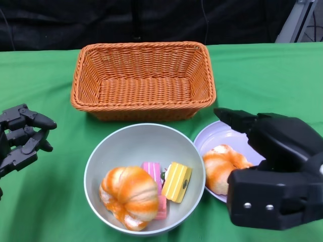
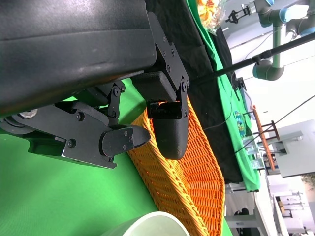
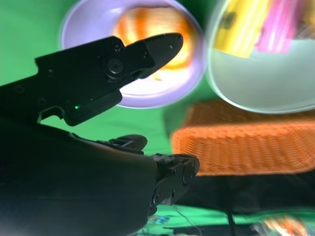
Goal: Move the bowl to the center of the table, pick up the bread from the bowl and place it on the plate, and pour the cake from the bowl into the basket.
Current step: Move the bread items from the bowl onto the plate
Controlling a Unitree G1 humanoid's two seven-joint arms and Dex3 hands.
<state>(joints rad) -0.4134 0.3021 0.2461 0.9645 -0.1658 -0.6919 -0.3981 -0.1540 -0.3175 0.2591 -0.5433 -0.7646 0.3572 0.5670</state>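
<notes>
A pale bowl (image 1: 121, 146) stands at the table's near middle, holding an orange bread roll (image 1: 129, 195), a yellow cake piece (image 1: 176, 181) and a pink cake piece (image 1: 153, 170). A second bread roll (image 1: 223, 166) lies on the lilac plate (image 1: 218, 136) just right of the bowl. My right hand (image 1: 275, 166) hovers over the plate's right side with fingers apart, holding nothing. My left hand (image 1: 21, 138) hangs left of the bowl, fingers nearly closed and empty. The orange wicker basket (image 1: 143, 80) sits empty behind the bowl. The right wrist view shows the plate (image 3: 88, 29), the bowl (image 3: 261, 83) and the basket (image 3: 246, 142).
Green cloth (image 1: 45, 201) covers the table. A dark backdrop runs along the far edge. The left wrist view shows the basket (image 2: 187, 182), the bowl's rim (image 2: 147, 223) and other robot arms (image 2: 275, 19) far beyond the table.
</notes>
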